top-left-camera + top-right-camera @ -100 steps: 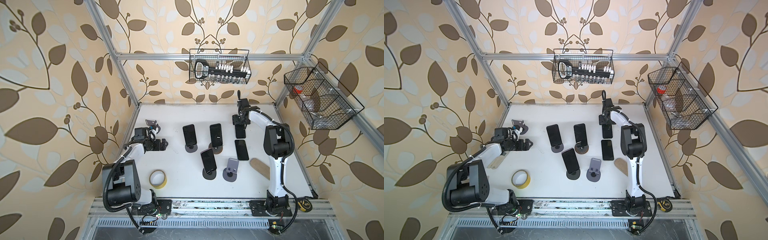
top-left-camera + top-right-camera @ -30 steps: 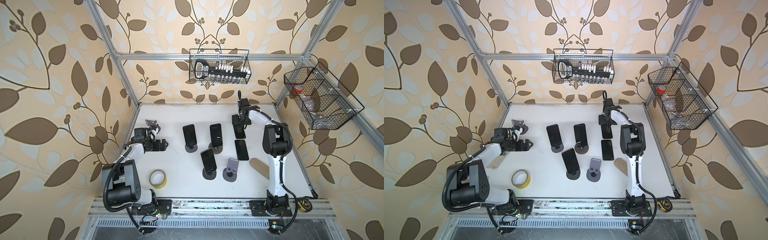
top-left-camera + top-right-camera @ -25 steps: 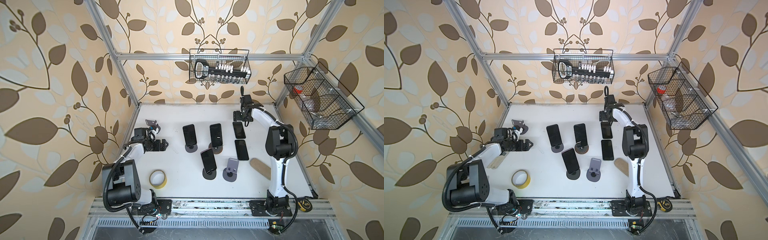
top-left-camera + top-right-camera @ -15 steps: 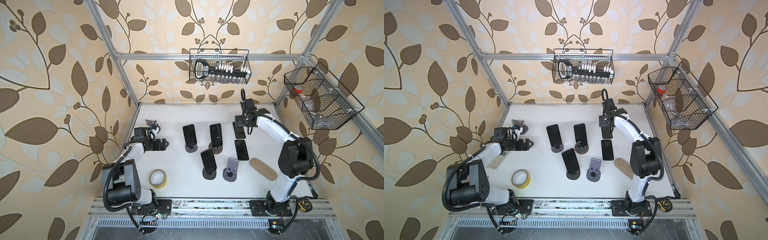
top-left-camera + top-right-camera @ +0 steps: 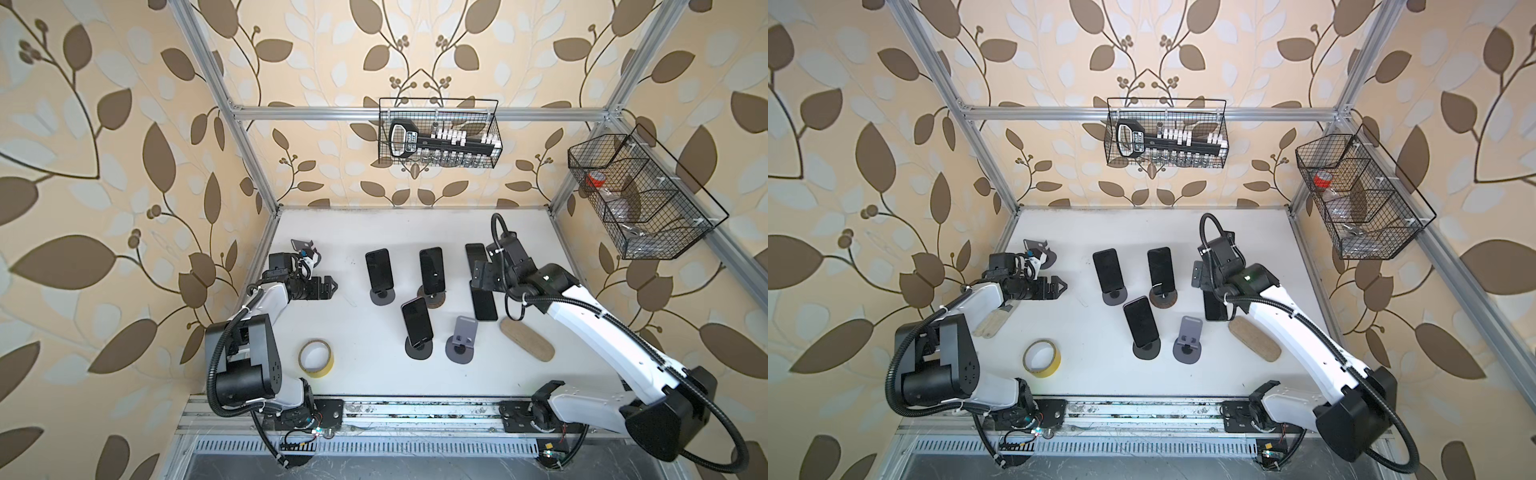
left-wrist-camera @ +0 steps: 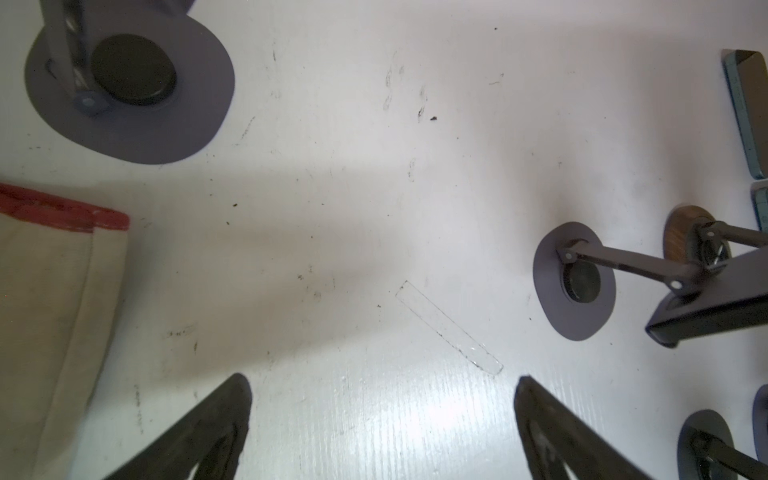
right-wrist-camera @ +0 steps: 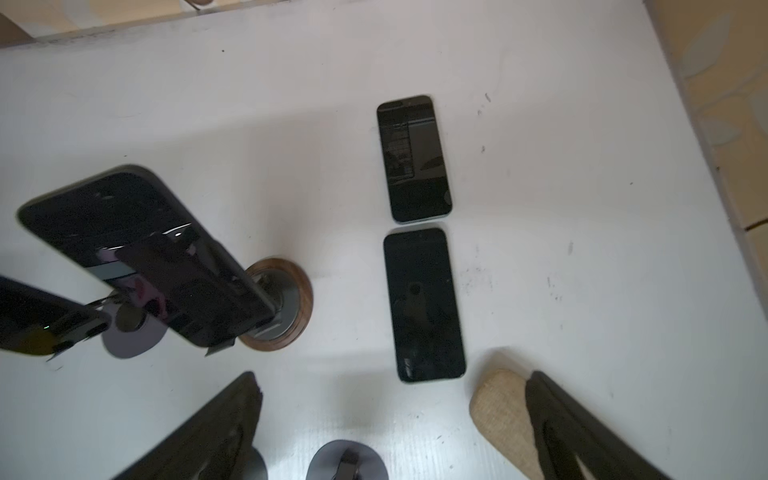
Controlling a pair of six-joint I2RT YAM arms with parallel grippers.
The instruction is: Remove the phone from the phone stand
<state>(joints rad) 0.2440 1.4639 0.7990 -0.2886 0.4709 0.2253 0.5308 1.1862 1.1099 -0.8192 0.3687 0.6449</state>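
Closest to the front edge of the table (image 5: pixel 365 376) we find a yellow tape roll (image 5: pixel 316 358) towards the left, an empty grey stand (image 5: pixel 461 338) near the middle and an oval cork pad (image 5: pixel 527 341) towards the right. Just left of that empty stand a front phone (image 5: pixel 417 320) leans on its dark stand (image 5: pixel 419 352). By the left edge a pale glove (image 5: pixel 992 322) lies under the left arm. Farther back, towards the right edge, we see two phones flat on the table, end to end and just apart: the near flat phone (image 7: pixel 424 303) and the far flat phone (image 7: pixel 413 158). The right gripper (image 7: pixel 392 376) hangs above them, its jaws spread wide with nothing between them. Level with it in the middle, a left phone (image 5: pixel 379 270) rests on a grey stand (image 5: pixel 382 297) and a right phone (image 5: pixel 431 266) on a wood-based stand (image 5: pixel 432 300). Near the left edge the left gripper (image 6: pixel 381 377) hovers over bare table, jaws spread, gripping nothing. Behind it, towards the far left corner, sits a small empty stand (image 5: pixel 301 246).
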